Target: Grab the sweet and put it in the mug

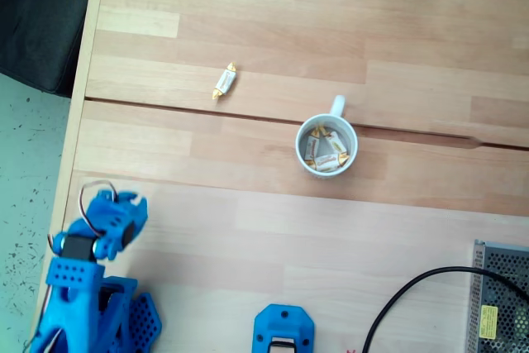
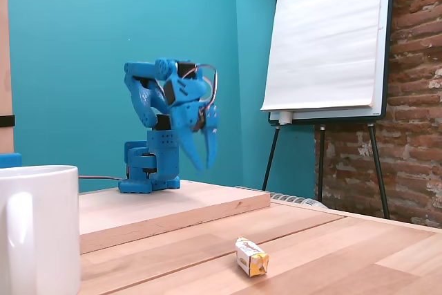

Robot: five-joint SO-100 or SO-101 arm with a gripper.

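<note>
You are looking at what appears to be an office or workshop room. A flip chart on tripod legs stands against a teal wall and exposed brick wall. A perforated metal power supply sits on the wooden counter.

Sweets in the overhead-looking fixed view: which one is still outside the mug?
The lone sweet lying on the bare table, up and left of the mug. The other sweets sit inside it.
</note>
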